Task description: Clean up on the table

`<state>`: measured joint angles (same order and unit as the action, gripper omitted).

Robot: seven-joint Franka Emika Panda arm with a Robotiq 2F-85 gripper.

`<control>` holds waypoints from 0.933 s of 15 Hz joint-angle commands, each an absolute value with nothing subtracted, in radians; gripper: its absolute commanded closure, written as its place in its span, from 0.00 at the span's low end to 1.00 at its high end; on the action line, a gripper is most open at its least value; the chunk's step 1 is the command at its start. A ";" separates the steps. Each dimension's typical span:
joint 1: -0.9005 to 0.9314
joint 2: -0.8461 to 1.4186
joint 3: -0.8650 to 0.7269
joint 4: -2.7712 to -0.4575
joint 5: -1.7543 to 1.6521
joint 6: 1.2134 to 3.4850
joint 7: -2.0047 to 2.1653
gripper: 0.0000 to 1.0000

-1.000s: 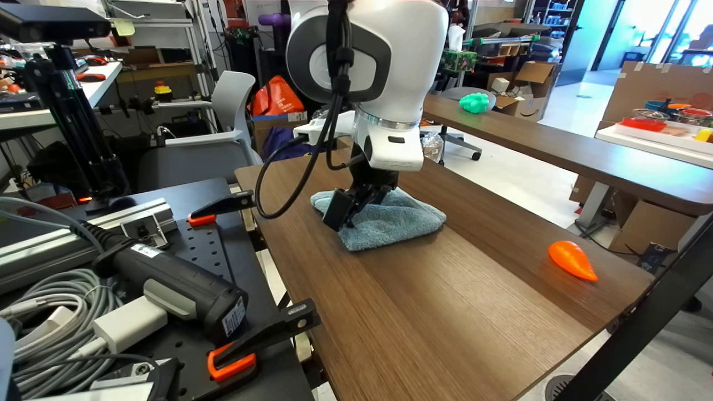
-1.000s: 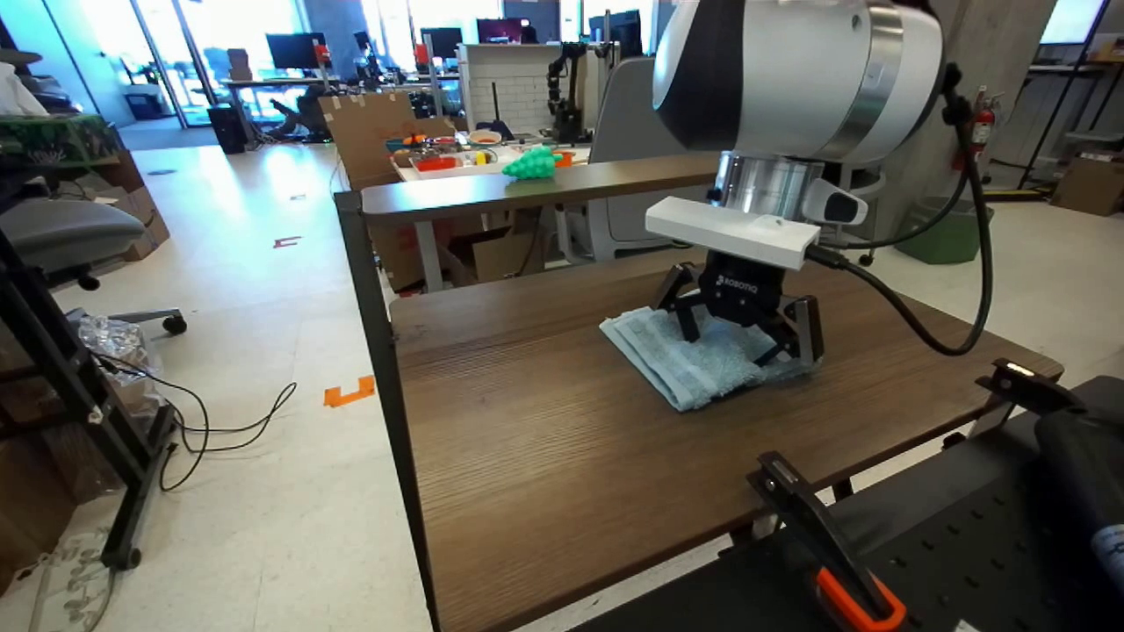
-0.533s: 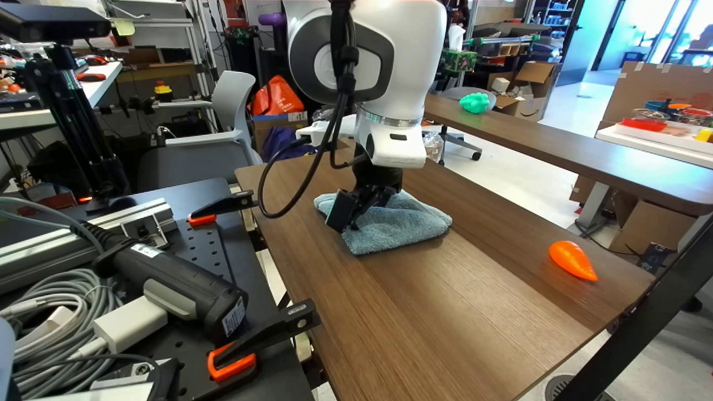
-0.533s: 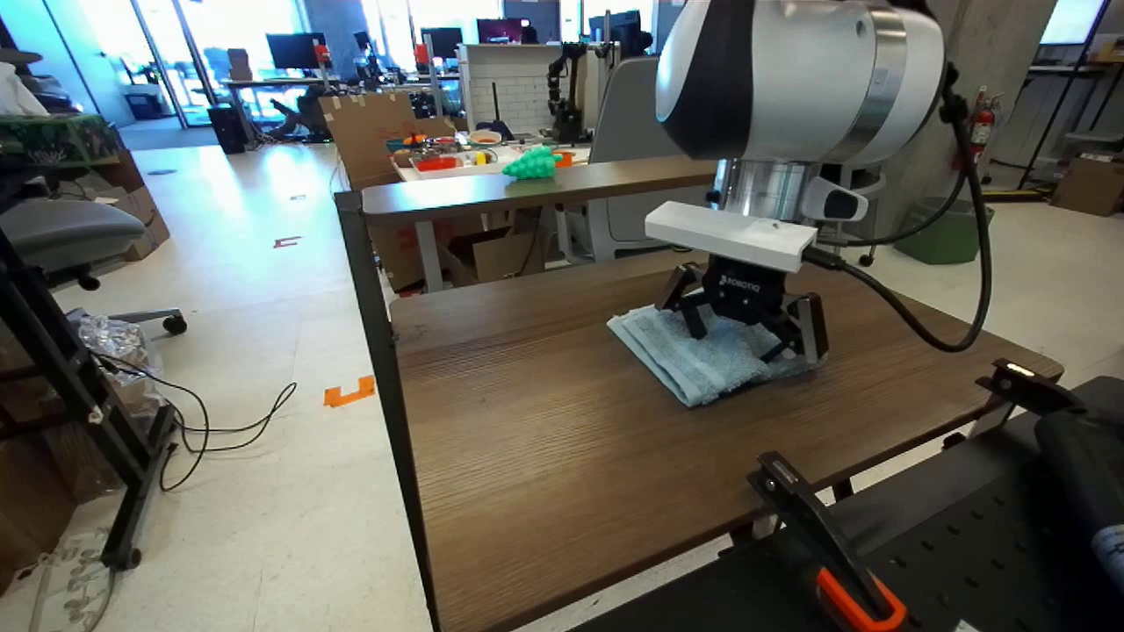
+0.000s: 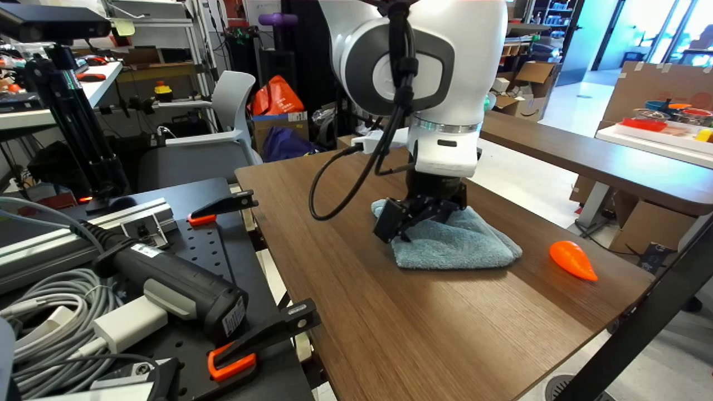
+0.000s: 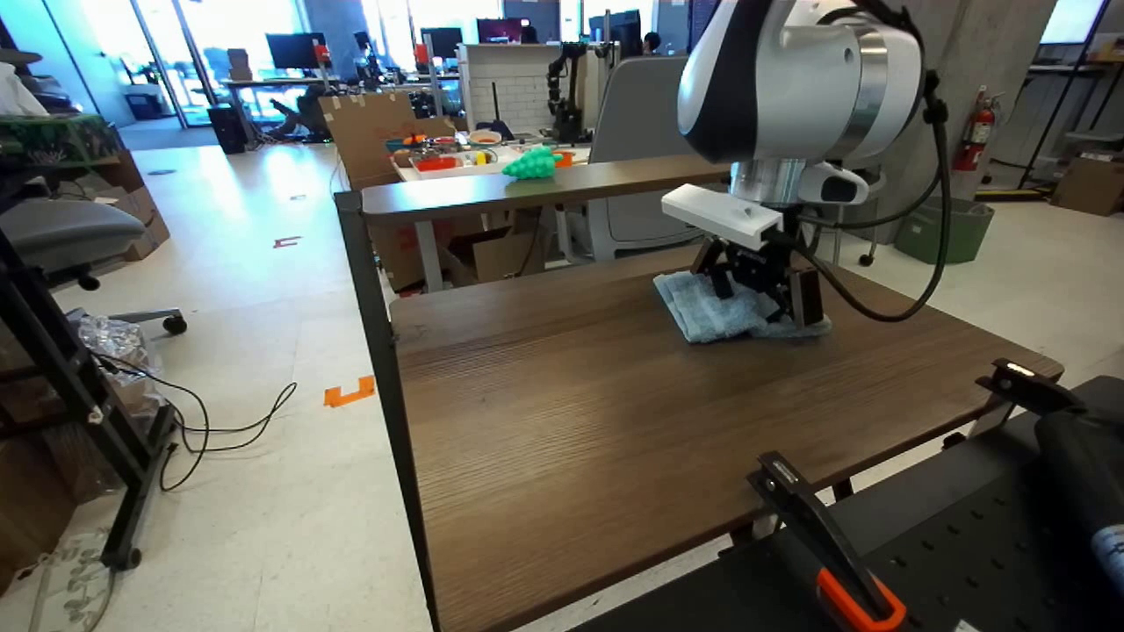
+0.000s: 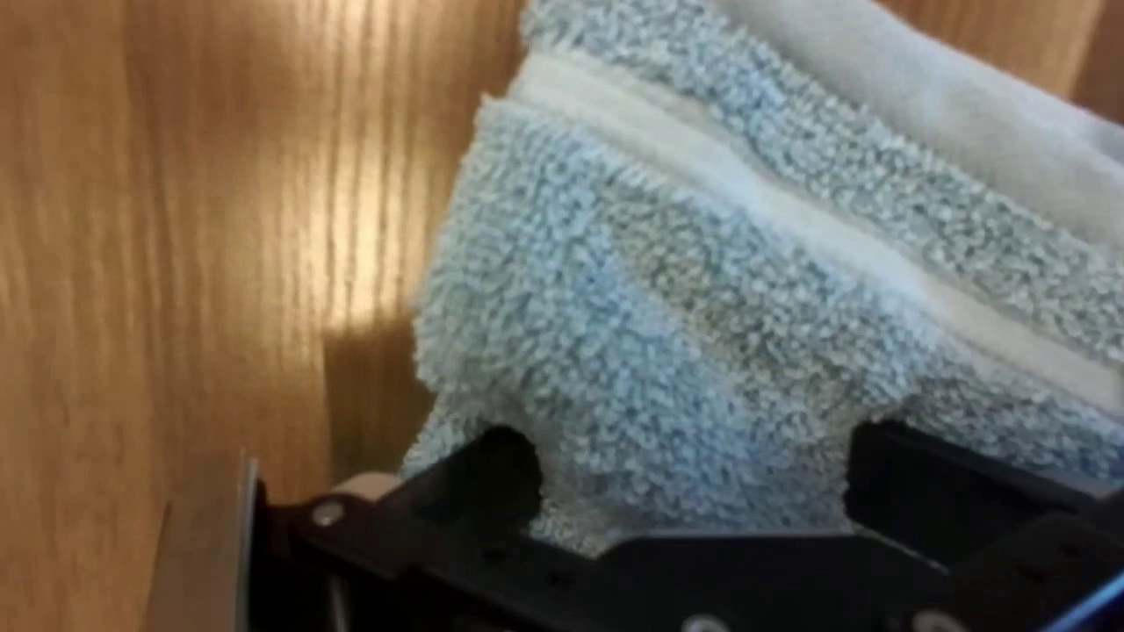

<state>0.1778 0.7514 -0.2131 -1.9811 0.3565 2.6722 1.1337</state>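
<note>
Where blue cloth (image 5: 462, 248) is touched right of mid-frame, the hand (image 6: 760, 309) is spread wide. Beneath, the table (image 5: 440, 323) is seen.

Bright windows (image 6: 250, 17) burn out to white at the back of both exterior views, and a pale sheen lies on the floor (image 6: 219, 211). In the wrist view, golden glare streaks the tabletop (image 7: 360, 202), a brown shadow falls beside the tool (image 7: 689, 439), and focus is soft.
</note>
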 commanded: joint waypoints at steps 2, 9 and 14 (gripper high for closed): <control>0.157 0.869 -0.194 -1.861 0.338 2.707 1.259 0.00; 0.149 0.905 -0.062 -1.716 0.362 2.565 1.311 0.00; 0.165 0.928 0.047 -1.646 0.379 2.580 1.311 0.00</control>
<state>0.1602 0.8697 -0.0020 -1.7142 0.3621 2.5849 1.3056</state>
